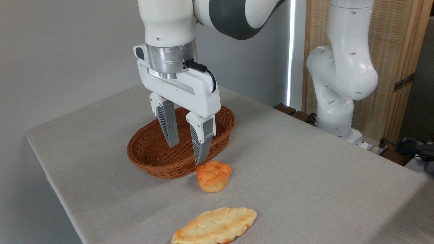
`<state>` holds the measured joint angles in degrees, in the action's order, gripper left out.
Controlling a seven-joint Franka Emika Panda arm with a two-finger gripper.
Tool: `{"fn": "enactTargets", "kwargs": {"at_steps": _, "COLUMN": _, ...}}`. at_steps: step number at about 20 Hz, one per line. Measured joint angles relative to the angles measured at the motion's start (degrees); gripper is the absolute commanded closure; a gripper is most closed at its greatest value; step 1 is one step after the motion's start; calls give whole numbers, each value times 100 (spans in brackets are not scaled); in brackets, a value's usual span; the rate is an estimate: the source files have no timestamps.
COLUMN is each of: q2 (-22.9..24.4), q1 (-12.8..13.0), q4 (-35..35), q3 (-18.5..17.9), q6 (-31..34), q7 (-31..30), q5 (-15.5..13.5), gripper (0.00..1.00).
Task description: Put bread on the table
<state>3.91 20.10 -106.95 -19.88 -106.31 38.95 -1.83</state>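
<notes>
End effector (187, 154) spread, empty, bread (215, 226) edge cropped

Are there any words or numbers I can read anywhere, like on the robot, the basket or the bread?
None: no words, numbers or labels can be read in this picture.
The robot arm and its pincer are plain white and grey.
The basket, the bread, the small bun and the table carry no writing.
</notes>
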Motion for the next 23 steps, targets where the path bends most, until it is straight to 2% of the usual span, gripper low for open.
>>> {"fn": "enactTargets", "kwargs": {"at_steps": 11, "q2": -29, "q1": -3, "q4": 0, "q3": 0, "q6": 0, "q7": 0, "q5": 0, "gripper": 0}}
{"fn": "enactTargets", "kwargs": {"at_steps": 17, "q2": -30, "q1": -120, "q4": 0, "q3": 33, "q6": 0, "q7": 0, "q5": -156, "gripper": 0}}
{"fn": "enactTargets", "kwargs": {"at_steps": 18, "q2": -30, "q1": -275, "q4": 0, "q3": 172, "q6": 0, "q7": 0, "q5": -162, "gripper": 0}}
{"fn": "enactTargets", "kwargs": {"at_steps": 22, "q2": -33, "q1": -1424, "q4": 0, "q3": 1318, "q6": 0, "q7": 0, "q5": -174, "gripper": 0}}
{"fn": "enactTargets", "kwargs": {"at_steps": 23, "q2": -36, "q1": -1585, "q4": 0, "q3": 1476, "q6": 0, "q7": 0, "q5": -189, "gripper": 0}}
